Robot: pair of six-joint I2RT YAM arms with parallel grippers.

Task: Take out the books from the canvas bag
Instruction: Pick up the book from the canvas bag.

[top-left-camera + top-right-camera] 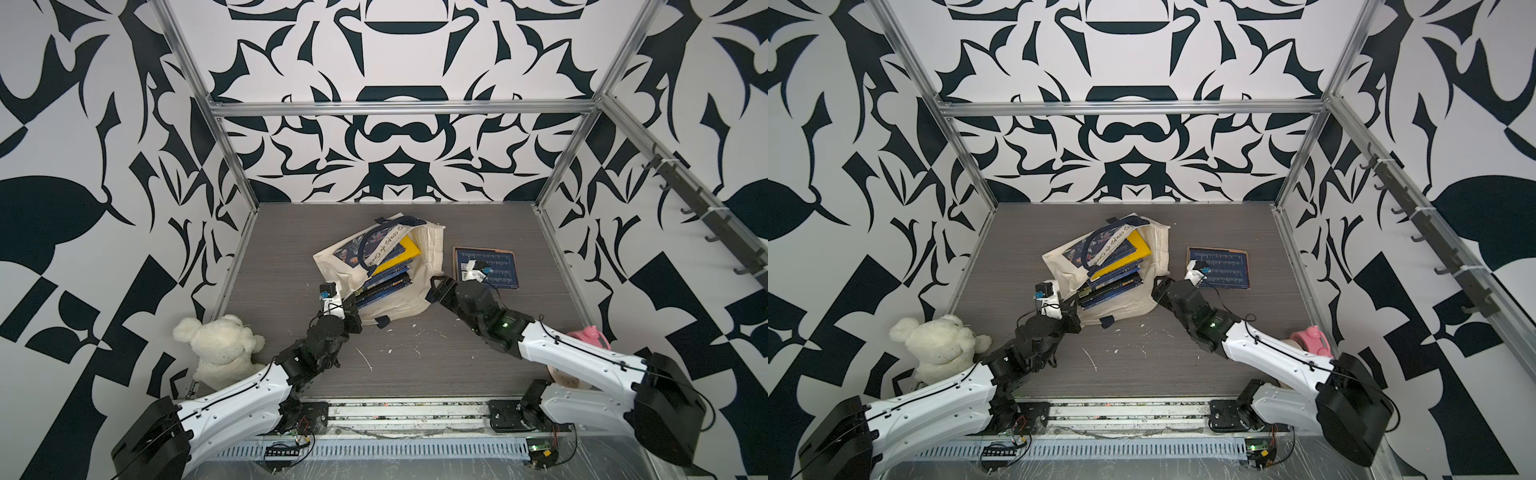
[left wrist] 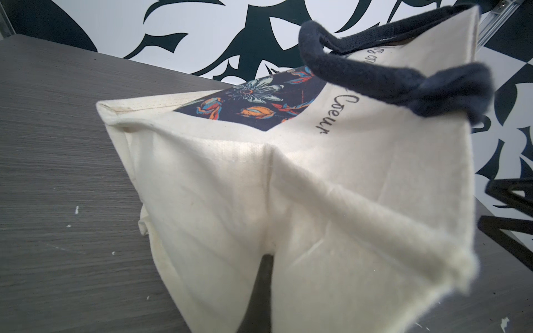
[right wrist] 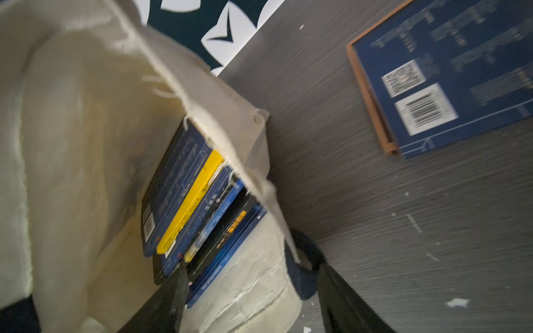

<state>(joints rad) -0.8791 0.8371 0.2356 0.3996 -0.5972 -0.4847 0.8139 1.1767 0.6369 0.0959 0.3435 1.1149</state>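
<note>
Left end effector (image 1: 356, 302) clenched on the canvas bag's (image 1: 428, 245) near edge; right end effector (image 1: 434, 288) released, jaws spread at the bag's mouth beside the books (image 1: 388, 282) inside.

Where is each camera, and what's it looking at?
Top views: high above the front, facing down at the grey wood-grain table; left arm and right arm show.
Left wrist: on its arm, faces the cream canvas bag's side; the shut left pincer pinches its fabric.
Right wrist: on its arm, faces thin blue and yellow books inside the bag; the open right pincer shows.
Shared: top and right wrist views show the flat dark blue book outside.
</note>
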